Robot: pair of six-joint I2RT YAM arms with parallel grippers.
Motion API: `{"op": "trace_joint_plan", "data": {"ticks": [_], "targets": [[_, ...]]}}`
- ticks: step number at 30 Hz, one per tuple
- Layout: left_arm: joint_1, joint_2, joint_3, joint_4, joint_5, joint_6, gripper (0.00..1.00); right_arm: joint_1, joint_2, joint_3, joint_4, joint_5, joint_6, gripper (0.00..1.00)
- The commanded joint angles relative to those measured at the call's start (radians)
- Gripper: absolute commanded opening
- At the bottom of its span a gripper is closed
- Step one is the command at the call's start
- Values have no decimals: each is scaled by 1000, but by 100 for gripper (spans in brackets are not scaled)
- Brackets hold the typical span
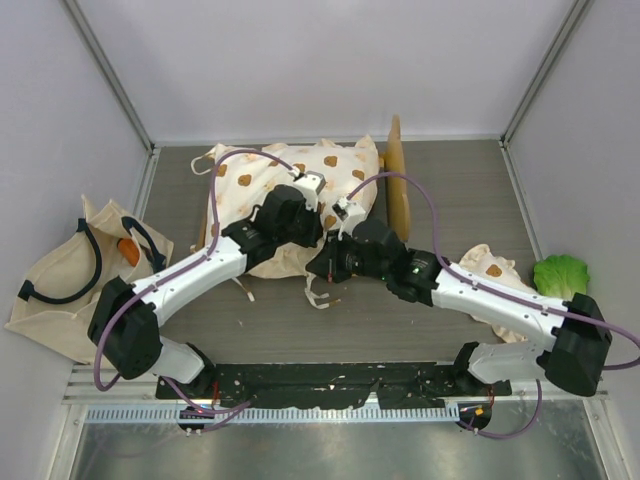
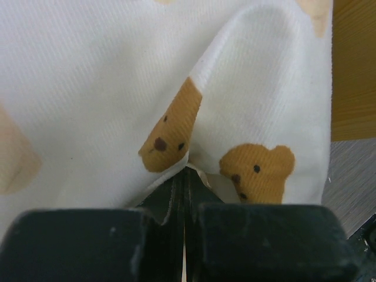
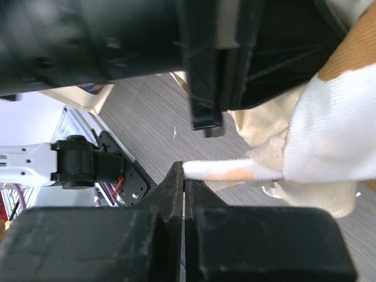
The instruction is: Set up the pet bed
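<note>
The left gripper (image 2: 185, 176) is clamped on a pinched fold of the soft cream cushion (image 2: 88, 88) printed with brown bears. The right gripper (image 3: 184, 176) is closed on the very tip of a thin white fabric tie (image 3: 232, 171) at the cushion's edge. The cushion lies bunched at the back middle of the grey table (image 1: 450, 200), on top of the light-wood bed frame (image 1: 398, 185), which sits flat (its fabric base is hidden). Both holds look shallow. A hard pull could slip the tie free or shift the frame.
</note>
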Motion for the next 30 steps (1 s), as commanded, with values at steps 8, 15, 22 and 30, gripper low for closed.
{"op": "trace_joint_plan", "data": {"ticks": [8, 15, 22, 30], "targets": [[19, -46, 21, 1, 53, -10, 0, 8, 130, -5, 66, -109, 100, 32], [37, -44, 18, 12, 58, -20, 0, 13, 24, -25, -1, 1, 28, 41], [62, -47, 11, 4, 68, -16, 0, 13, -165, -121, -170, 236, 31, 42], [67, -49, -2, 15, 75, -31, 0, 13, -196, -235, -131, 316, 103, 37]]}}
